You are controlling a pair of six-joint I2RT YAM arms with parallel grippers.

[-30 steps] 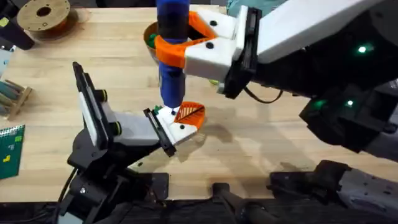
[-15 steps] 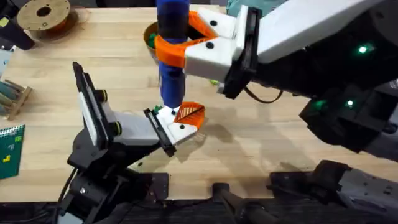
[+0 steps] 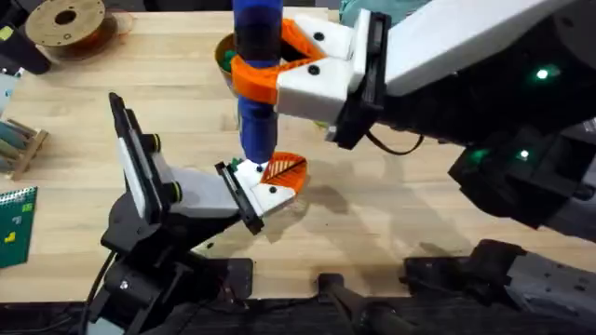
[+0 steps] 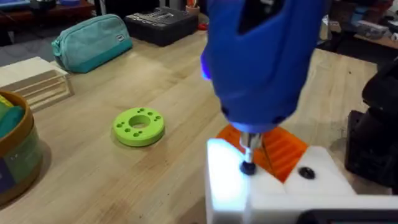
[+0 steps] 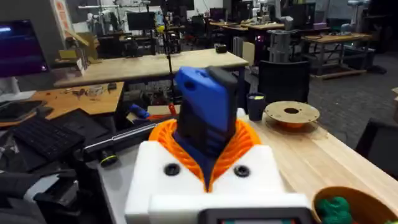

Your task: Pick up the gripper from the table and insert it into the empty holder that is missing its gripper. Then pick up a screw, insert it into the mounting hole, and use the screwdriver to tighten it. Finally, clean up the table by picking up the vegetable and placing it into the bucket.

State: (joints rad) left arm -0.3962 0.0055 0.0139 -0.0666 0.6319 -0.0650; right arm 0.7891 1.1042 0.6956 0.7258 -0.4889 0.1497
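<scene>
My right gripper (image 3: 270,70) is shut on the blue screwdriver (image 3: 256,84), holding it upright between its orange pads (image 5: 239,146). The metal bit (image 4: 249,146) rests on a dark screw (image 4: 247,167) in the white holder (image 4: 227,180), the finger base at the end of my left arm. Beside the bit sits the orange ribbed gripper (image 4: 283,149), seated against the white bases. My left gripper (image 3: 268,181) points up under the screwdriver with its fingers together. The yellow-rimmed bucket (image 3: 223,48) stands behind the screwdriver with toys in it. The vegetable is hidden.
A bright-green disc (image 4: 138,126) lies on the wood beyond the holder. A teal pouch (image 4: 93,34) and a wooden rack (image 4: 37,81) are farther off. A filament spool (image 3: 65,23) sits at the table's far left corner, and a green spiral notebook (image 3: 14,223) lies at the left edge.
</scene>
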